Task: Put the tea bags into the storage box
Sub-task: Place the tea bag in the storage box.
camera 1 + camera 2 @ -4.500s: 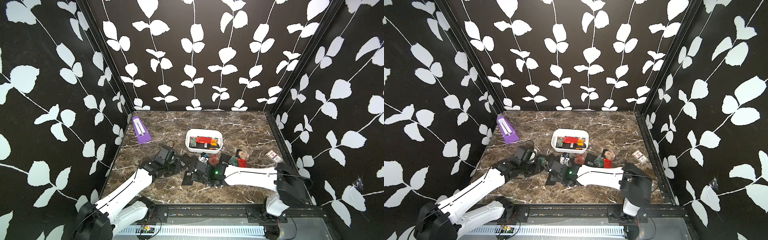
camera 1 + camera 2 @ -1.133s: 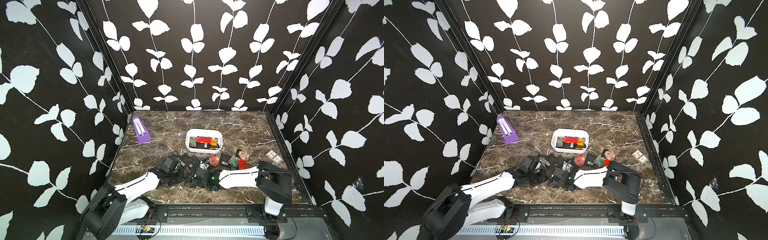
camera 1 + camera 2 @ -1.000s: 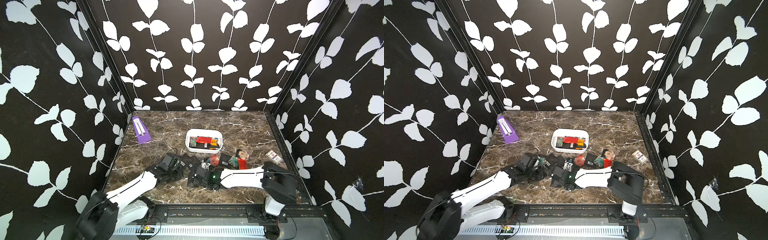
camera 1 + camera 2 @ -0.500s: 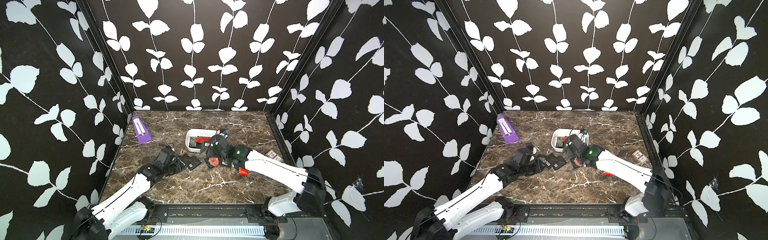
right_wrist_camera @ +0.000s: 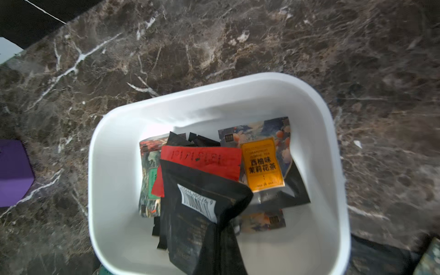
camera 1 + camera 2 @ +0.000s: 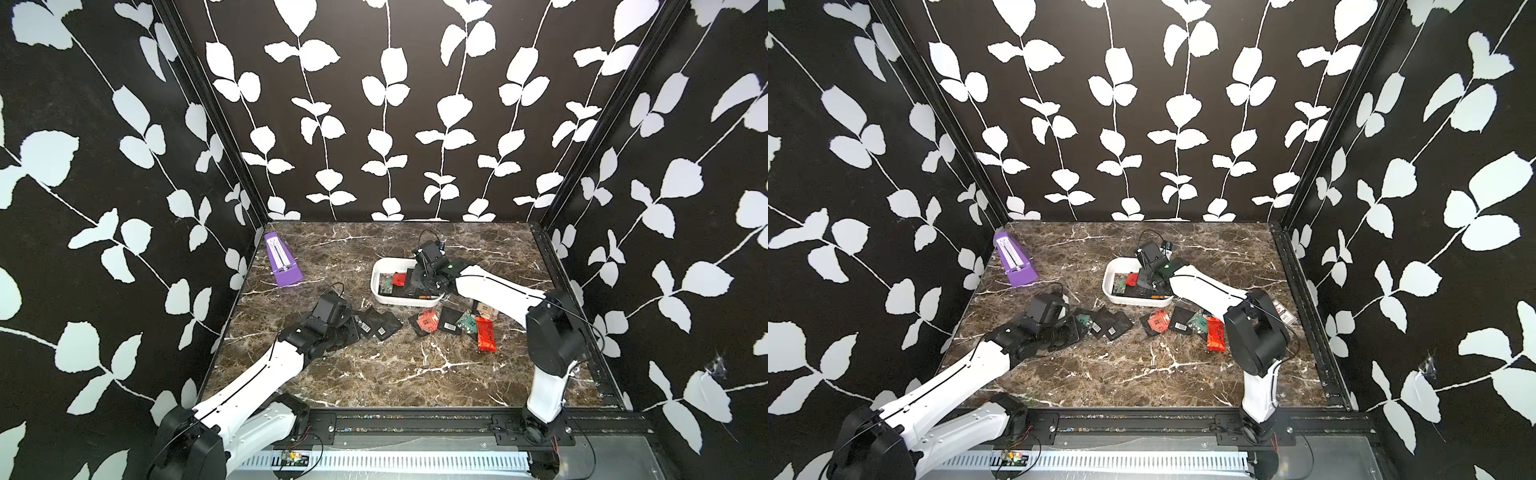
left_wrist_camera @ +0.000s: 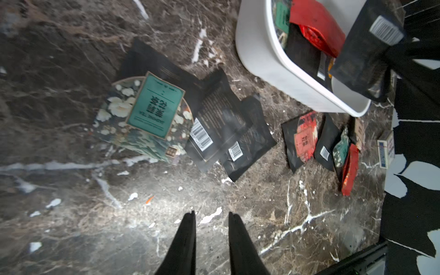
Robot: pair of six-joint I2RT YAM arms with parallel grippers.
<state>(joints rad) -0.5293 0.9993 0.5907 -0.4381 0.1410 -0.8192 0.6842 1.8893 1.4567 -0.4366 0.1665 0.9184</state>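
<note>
The white storage box (image 6: 376,277) stands mid-table and holds several tea bags: red (image 5: 202,159), orange (image 5: 262,164) and black ones. My right gripper (image 5: 223,250) hangs over the box, shut on a black tea bag with a barcode label (image 5: 200,214) that dangles inside the rim. More tea bags lie on the marble in front of the box: a green one (image 7: 152,112), two black ones (image 7: 221,126), then salmon (image 6: 428,322), black (image 6: 451,320) and red (image 6: 485,334). My left gripper (image 7: 210,214) sits low beside the left pile, narrowly open and empty.
A purple metronome (image 6: 281,262) stands at the back left by the wall. A white-and-red card pack (image 6: 1282,311) lies near the right edge, behind the right arm. Black patterned walls close in three sides. Bare marble (image 6: 395,374) stretches across the front.
My right gripper has risen from the pile with the black tea bag and moved back over the storage box. My left gripper has opened a little and stayed beside the pile.
</note>
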